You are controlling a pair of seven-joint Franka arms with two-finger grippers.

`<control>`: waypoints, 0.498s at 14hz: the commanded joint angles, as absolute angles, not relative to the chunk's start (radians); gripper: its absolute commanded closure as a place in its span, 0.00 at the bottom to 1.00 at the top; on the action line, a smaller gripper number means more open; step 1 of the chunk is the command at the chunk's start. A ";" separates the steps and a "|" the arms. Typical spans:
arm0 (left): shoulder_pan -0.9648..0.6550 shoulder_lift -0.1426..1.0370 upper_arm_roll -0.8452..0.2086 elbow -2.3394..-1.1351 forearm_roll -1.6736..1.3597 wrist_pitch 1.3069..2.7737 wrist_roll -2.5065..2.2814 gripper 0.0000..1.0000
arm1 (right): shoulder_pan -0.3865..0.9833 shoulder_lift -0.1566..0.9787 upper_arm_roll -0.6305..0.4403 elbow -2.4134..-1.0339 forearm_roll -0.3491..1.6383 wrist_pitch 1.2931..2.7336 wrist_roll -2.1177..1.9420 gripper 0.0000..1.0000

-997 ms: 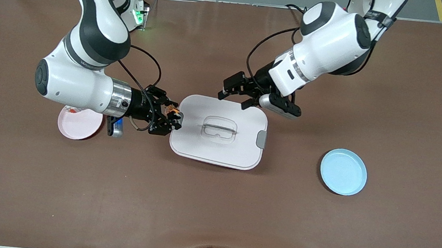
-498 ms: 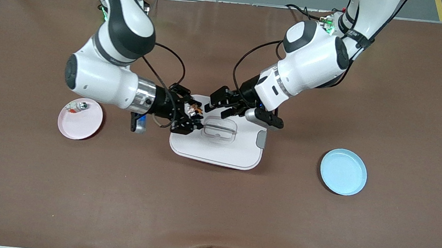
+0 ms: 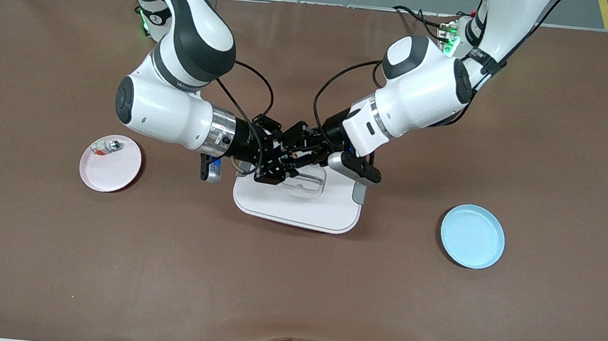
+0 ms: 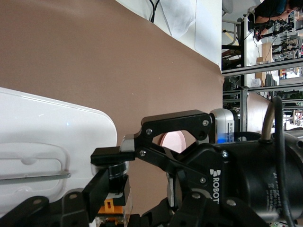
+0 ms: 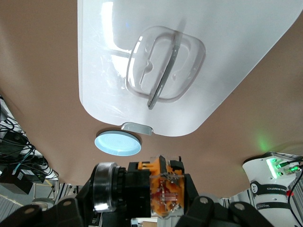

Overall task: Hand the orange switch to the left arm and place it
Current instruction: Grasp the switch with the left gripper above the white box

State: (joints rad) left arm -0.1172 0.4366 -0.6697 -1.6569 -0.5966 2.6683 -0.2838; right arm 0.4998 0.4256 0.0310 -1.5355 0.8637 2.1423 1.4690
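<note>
The orange switch (image 3: 285, 157) is a small black part with a silver ring and an orange, clear-cased end. My right gripper (image 3: 281, 163) is shut on it end to end, up in the air over the white box (image 3: 300, 209), near its lid handle. The right wrist view shows the switch (image 5: 151, 189) clamped in my right gripper (image 5: 142, 198). My left gripper (image 3: 296, 148) is open and meets it over the box. In the left wrist view the switch (image 4: 112, 189) sits between the open jaws of my left gripper (image 4: 137, 191), close to one finger (image 4: 102, 189).
A pink plate (image 3: 111, 164) with a small silver-and-white part (image 3: 113, 145) lies toward the right arm's end. A blue plate (image 3: 472, 236) lies toward the left arm's end. The box stands between them, under both grippers.
My right gripper carried the switch from the box's edge to over the lid. My left gripper moved in from the box's farther edge and now brackets the switch.
</note>
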 commanded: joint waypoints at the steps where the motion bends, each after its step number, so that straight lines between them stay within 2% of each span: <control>1: -0.120 0.443 -0.678 -1.669 -0.614 2.678 -0.250 0.35 | 0.508 0.446 0.025 -1.482 0.873 2.131 1.488 1.00; 7: -0.091 0.382 -0.678 -1.733 -0.614 2.675 -0.236 0.35 | 0.454 0.443 0.021 -1.482 0.854 2.117 1.483 1.00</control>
